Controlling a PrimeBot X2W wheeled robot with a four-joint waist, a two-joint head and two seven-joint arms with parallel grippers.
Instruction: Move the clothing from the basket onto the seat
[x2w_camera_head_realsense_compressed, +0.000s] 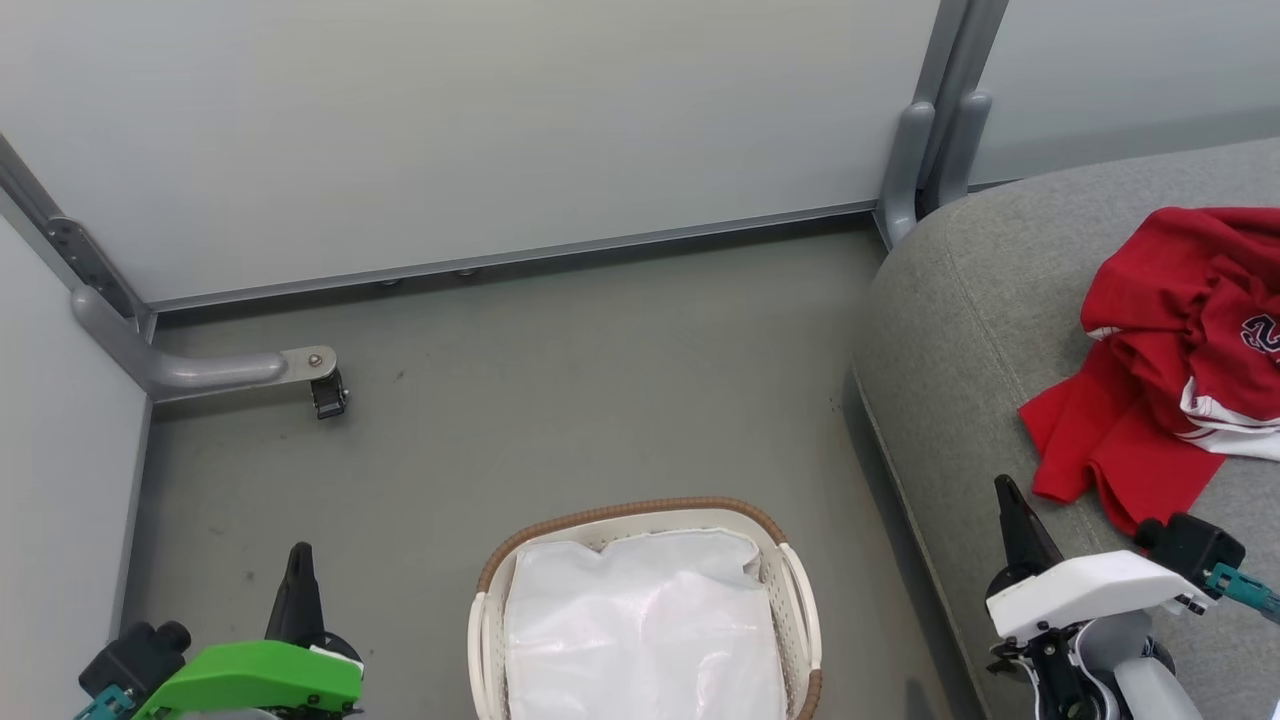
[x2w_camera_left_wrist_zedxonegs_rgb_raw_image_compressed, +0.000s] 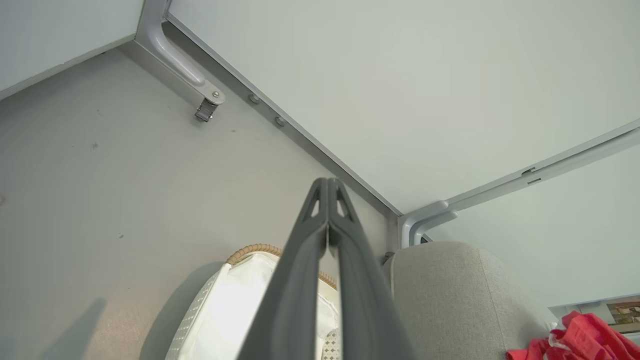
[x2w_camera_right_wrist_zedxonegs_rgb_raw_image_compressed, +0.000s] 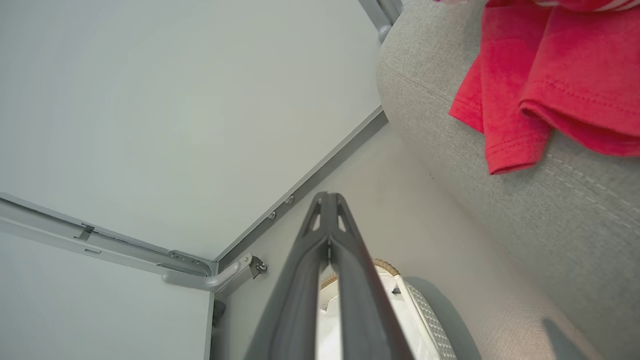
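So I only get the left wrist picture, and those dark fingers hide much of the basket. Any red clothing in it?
Observer: None in the head view: the basket holds just its white liner, as far as it shows.
Operator: And the red at my bottom corner?
Observer: That's the clothing, heaped on the seat; one piece has white striped trim.
Operator: Where's the other arm?
Observer: The right gripper hangs shut over the seat's front edge, holding nothing.

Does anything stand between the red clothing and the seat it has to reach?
Nothing visible does: the clothing already lies on the seat. The basket holds its white liner. The left gripper and the right gripper are shut and empty.
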